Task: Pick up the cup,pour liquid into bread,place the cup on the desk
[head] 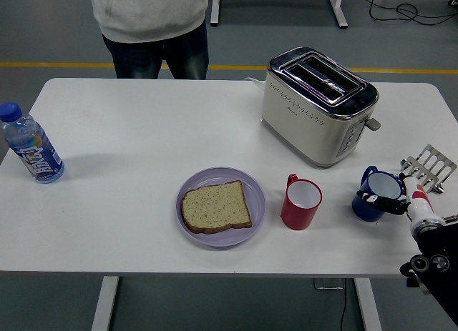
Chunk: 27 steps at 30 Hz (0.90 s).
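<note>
**Right hand at the blue cup, lower right of the table**

The right hand point(411, 202) enters from the lower right corner of the head view. Its fingers point(379, 200) are curled against the near side of the blue cup point(375, 195), touching the rim and wall. Whether the grip is fully closed around the cup cannot be told. The blue cup stands upright on the white table point(143, 131), near the right edge, with its handle toward the far side. The left arm is out of view.

A red cup point(300, 202) stands upright between the blue cup and the purple plate point(220, 206), apart from both, with its handle at the far left side. One slice of bread point(216, 206) lies flat on the plate.

A cream toaster point(318, 106) sits behind the cups, set at an angle, both slots facing up. A metal rack point(429, 166) lies just beside the blue cup at the table's right edge. A water bottle point(30, 145) with a blue cap stands at the far left edge, well apart from everything else.

A person point(152, 27) stands at the far side of the table; the hands are not visible.
</note>
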Available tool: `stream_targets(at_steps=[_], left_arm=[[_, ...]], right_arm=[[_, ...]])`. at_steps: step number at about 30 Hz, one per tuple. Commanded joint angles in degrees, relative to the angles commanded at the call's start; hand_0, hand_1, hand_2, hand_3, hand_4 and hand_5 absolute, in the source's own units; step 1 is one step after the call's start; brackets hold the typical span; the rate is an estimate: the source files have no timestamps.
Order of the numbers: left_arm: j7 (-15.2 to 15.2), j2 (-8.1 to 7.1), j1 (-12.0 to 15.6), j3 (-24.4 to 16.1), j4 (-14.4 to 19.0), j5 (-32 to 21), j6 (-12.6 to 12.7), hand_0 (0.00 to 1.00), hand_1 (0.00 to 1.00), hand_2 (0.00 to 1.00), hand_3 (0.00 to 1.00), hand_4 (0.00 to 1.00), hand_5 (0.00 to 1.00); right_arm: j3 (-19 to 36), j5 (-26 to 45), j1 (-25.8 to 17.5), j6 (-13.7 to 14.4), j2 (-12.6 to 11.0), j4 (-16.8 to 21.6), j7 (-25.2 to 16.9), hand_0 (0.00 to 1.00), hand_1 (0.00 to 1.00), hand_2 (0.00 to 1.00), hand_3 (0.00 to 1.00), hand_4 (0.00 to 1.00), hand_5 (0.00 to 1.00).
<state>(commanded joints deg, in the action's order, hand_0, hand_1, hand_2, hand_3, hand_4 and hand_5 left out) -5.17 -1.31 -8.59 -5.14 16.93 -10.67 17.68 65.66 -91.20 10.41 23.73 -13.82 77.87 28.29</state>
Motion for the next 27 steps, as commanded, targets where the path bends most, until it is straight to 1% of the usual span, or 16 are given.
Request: stream_targets(at_steps=[1,2,13,14,19,20,25,26,27], left_arm=[[0.0,0.0,0.0,0.0,0.0,0.0,0.0,0.706,0.724,0.735,0.582,0.279,0.998],[0.0,0.0,0.0,0.0,0.0,0.1,0.0,0.706,0.724,0.735,0.582,0.279,0.998],[0.2,0.0,0.0,-0.2,0.0,0.3,0.0,0.706,0.724,0.735,0.582,0.277,0.998],[0.2,0.01,0.0,-0.3,0.0,0.4,0.0,0.706,0.724,0.735,0.584,0.279,0.998],[0.1,-0.02,0.0,-0.1,0.0,0.2,0.0,0.706,0.724,0.735,0.584,0.279,0.998],[0.1,-0.02,0.0,-0.1,0.0,0.2,0.0,0.706,0.723,0.735,0.583,0.277,0.998],[0.1,0.0,0.1,-0.1,0.0,0.1,0.0,0.706,0.723,0.735,0.583,0.277,0.998],[0.2,0.01,0.1,-0.2,0.0,0.2,0.0,0.705,0.722,0.735,0.583,0.277,0.998],[0.2,0.02,0.1,-0.2,-0.1,0.3,0.0,0.705,0.722,0.735,0.583,0.277,0.998]], right_arm=[[0.0,0.0,0.0,0.0,0.0,0.0,0.0,0.473,0.462,0.574,0.601,0.777,0.121],[0.0,-0.1,0.0,0.1,0.0,0.0,0.0,0.453,0.447,0.561,0.576,0.764,0.108],[0.2,-0.2,0.0,1.0,-0.2,0.4,-0.2,0.439,0.437,0.55,0.569,0.762,0.106],[0.2,-0.3,0.0,1.0,-0.2,0.4,-0.2,0.419,0.427,0.541,0.559,0.758,0.108],[0.6,-0.4,-0.1,1.7,-0.5,0.9,-0.4,0.419,0.427,0.541,0.559,0.758,0.108],[0.7,-0.4,-0.1,1.8,-0.6,1.0,-0.4,0.38,0.388,0.517,0.538,0.744,0.098],[1.6,-0.7,-0.1,2.5,-1.2,1.7,-0.7,0.38,0.388,0.517,0.538,0.744,0.098],[1.7,-0.7,0.0,2.6,-1.4,1.9,-0.7,0.361,0.366,0.507,0.521,0.733,0.096],[1.9,-0.8,0.0,2.6,-1.6,2.1,-0.7,0.361,0.366,0.507,0.521,0.733,0.096]])
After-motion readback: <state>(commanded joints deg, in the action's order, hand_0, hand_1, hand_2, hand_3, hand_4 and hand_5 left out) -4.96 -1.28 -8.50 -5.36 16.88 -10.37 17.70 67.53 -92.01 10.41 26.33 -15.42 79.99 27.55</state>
